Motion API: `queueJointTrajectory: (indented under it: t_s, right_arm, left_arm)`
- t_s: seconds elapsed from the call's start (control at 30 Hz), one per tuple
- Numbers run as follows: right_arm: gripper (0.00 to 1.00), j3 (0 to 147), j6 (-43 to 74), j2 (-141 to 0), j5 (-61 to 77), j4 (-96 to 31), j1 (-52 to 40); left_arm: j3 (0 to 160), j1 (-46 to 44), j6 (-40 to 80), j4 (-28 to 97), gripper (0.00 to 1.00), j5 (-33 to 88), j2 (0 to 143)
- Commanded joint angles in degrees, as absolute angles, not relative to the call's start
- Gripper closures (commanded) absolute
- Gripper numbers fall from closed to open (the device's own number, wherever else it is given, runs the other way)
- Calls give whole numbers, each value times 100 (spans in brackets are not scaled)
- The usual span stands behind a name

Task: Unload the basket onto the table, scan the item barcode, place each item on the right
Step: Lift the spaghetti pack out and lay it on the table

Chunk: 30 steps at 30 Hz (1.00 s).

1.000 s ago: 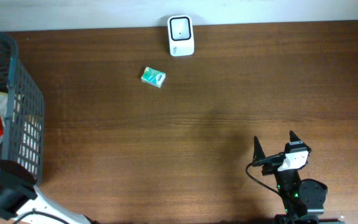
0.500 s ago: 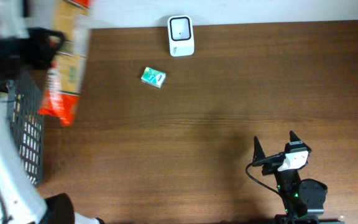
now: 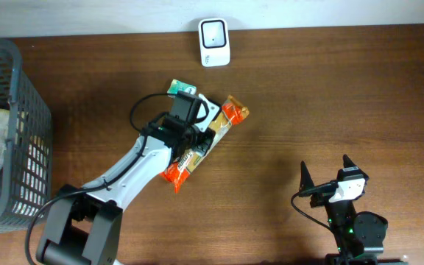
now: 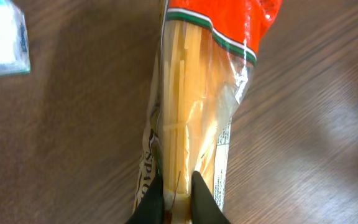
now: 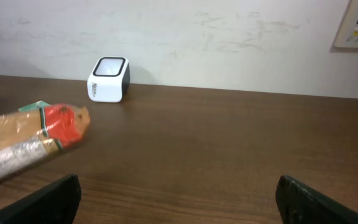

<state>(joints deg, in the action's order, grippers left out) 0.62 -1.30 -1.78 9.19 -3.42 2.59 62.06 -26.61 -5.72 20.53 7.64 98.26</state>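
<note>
A long pack of spaghetti (image 3: 223, 124) with orange-red ends lies slanted over the table, below and to the left of the white barcode scanner (image 3: 214, 42). My left gripper (image 3: 199, 141) is shut on the pack's clear middle; in the left wrist view the black fingertips (image 4: 157, 200) pinch the spaghetti pack (image 4: 191, 106), its red end pointing away. The right gripper (image 3: 325, 171) stands wide open near the front right, with nothing between its fingers (image 5: 42, 199). The right wrist view shows the spaghetti pack (image 5: 36, 134) at far left and the scanner (image 5: 108, 79) against the wall.
A small green tissue pack (image 3: 175, 87) lies just beyond the left arm, seen also as the tissue pack (image 4: 2, 37) in the left wrist view. A grey mesh basket (image 3: 28, 118) holding more packets stands at the left edge.
The left arm has swung out of the basket and carried the spaghetti pack right, down to the middle of the table. The right arm has not moved.
</note>
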Motion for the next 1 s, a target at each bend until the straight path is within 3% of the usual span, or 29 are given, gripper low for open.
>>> queueJointTrajectory:
  t_s: [0.0,0.07,0.1,0.3,0.4,0.53,0.7,0.8,0.97]
  right_arm:
    - [1,32,-84,-148,991,-366,287]
    - [1,32,-84,-148,991,-366,287]
    - [1,32,-84,-148,991,-366,287]
    - [1,32,-84,-148,991,-366,287]
    - [1,32,-84,-148,991,-366,287]
    - [1,32,-84,-148,991,-366,287]
    - [1,32,-84,-148,991,-366,287]
    - [1,32,-84,-148,989,-366,287]
    - [1,32,-84,-148,991,-366,287]
  left_arm:
    - [6228,-2641,-611,1581,36,298,9572]
    - [6873,-2366,-611,1865,4,143,9321]
    - [7220,-2178,-611,2123,1,143,9161]
    - [9544,-165,-607,3870,1,-1024,8318]
    - [9574,1472,-242,4139,1,-1516,8215]
    - [9279,2930,217,4311,1,-1437,8545]
    - [9249,3669,-593,4355,1,-760,9389]
    - [9249,3854,-1645,4388,0,-705,10149]
    - [9249,4143,-2290,4383,1,-676,10796]
